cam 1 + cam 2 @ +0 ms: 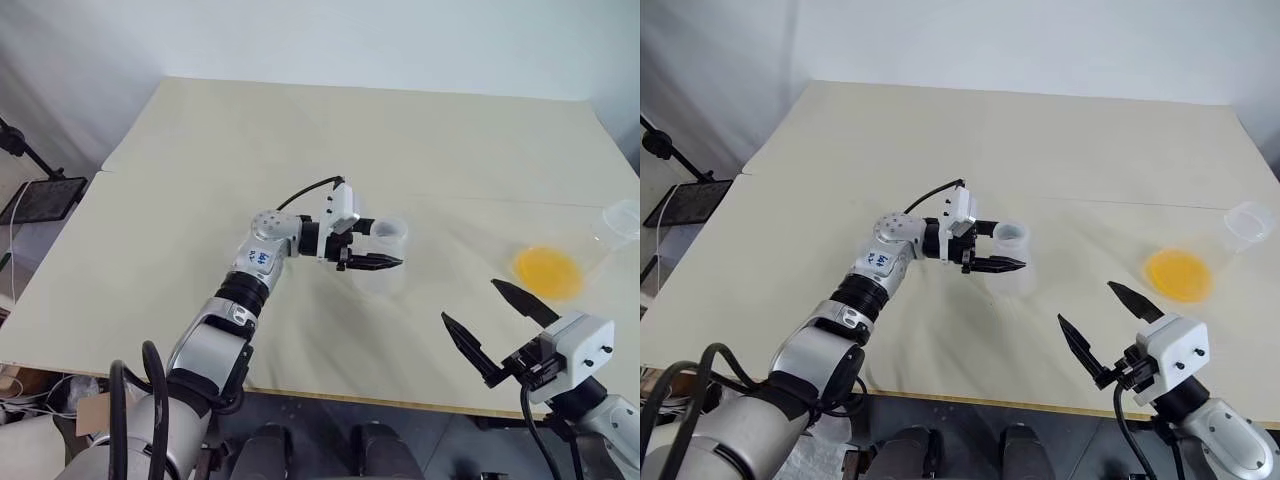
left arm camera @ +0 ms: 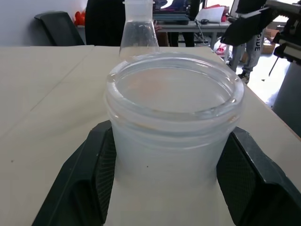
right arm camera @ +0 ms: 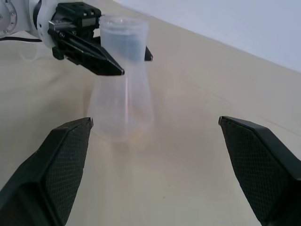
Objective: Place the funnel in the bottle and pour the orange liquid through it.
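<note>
The left pincer (image 1: 372, 250) clamps the neck of a large clear wide-mouthed flask (image 1: 381, 257) standing upright mid-desk (image 1: 200, 160). The right pincer (image 1: 498, 326) is spread wide and empty near the front edge. The bright orange liquid (image 1: 548, 271) pools in a clear conical vessel (image 1: 600, 245) just beyond the right pincer, the nearer arm.

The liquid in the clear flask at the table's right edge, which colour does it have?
The liquid is bright orange-yellow, a shallow pool in the clear flask; the left eye view shows it best.
</note>
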Robot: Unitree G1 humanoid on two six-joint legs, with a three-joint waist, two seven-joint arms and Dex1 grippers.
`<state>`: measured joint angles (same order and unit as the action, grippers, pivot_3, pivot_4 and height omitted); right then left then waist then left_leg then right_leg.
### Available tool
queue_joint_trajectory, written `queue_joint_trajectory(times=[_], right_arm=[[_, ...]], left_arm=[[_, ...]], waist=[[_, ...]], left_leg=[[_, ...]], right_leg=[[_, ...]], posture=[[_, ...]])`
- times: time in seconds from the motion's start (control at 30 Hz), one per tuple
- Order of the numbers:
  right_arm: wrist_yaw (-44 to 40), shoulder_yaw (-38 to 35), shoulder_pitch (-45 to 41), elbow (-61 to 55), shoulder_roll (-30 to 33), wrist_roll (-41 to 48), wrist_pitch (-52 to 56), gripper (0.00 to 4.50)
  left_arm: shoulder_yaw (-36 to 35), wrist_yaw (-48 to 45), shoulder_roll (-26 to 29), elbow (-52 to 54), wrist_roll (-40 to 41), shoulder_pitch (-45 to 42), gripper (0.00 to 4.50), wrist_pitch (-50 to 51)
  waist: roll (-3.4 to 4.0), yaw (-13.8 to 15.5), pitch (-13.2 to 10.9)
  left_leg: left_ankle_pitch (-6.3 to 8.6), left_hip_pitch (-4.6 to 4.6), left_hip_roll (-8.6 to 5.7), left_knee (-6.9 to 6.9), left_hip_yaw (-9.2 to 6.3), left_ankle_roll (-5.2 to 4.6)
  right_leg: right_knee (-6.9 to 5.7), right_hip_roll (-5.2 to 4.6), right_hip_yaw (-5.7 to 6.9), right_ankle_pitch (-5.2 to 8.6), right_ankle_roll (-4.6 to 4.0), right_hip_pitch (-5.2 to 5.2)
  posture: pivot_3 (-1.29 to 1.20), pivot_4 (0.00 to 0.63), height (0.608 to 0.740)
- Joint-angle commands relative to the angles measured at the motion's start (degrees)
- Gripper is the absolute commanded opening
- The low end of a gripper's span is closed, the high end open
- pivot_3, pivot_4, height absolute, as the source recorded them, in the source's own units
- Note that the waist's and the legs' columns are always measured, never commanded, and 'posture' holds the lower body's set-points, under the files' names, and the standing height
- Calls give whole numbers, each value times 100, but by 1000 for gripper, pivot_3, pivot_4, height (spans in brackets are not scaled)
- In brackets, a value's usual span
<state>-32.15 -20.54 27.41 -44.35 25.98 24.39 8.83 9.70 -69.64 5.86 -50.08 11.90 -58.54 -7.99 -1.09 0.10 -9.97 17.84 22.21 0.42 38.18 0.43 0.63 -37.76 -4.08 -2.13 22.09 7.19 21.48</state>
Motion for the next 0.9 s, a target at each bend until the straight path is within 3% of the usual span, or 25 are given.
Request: queue_joint_trajectory(times=[0.03,0.17,0.43,0.67,0.9], right_arm=[[141,35,-33,-213,-85,-20,-100,4500],[169,135,-130,-202,-89,-49,-71,4500],[98,313,-424,-96,14,3,29,4500],[-147,482,-933,250,196,185,75,4500],[-465,733,-1807,537,419,583,346,4500]], left_arm=[[-72,-66,-77,50,-61,-172,3335,-212],[-187,-170,-51,136,20,-155,4471,-224],[-791,-658,449,385,445,-211,4471,-430],[-1561,-183,1288,497,689,-461,4471,-311],[-2077,281,2318,1751,940,916,4471,871]], waist=[[0,-1,0],[0,-8,0],[0,-13,0],[0,-32,0],[4,-113,2]], left_leg=[[0,0,1,0,0,0],[0,0,0,0,0,0],[0,0,1,1,-2,0],[0,1,3,2,-3,0],[0,-2,13,-1,-9,1]], right_leg=[[0,0,0,0,0,0],[-1,0,0,0,0,0],[-7,0,2,0,0,0],[-10,0,4,0,0,1],[-25,-28,8,0,0,1]], posture=[[0,150,740],[0,150,740],[0,150,740],[0,150,740],[0,150,740]])
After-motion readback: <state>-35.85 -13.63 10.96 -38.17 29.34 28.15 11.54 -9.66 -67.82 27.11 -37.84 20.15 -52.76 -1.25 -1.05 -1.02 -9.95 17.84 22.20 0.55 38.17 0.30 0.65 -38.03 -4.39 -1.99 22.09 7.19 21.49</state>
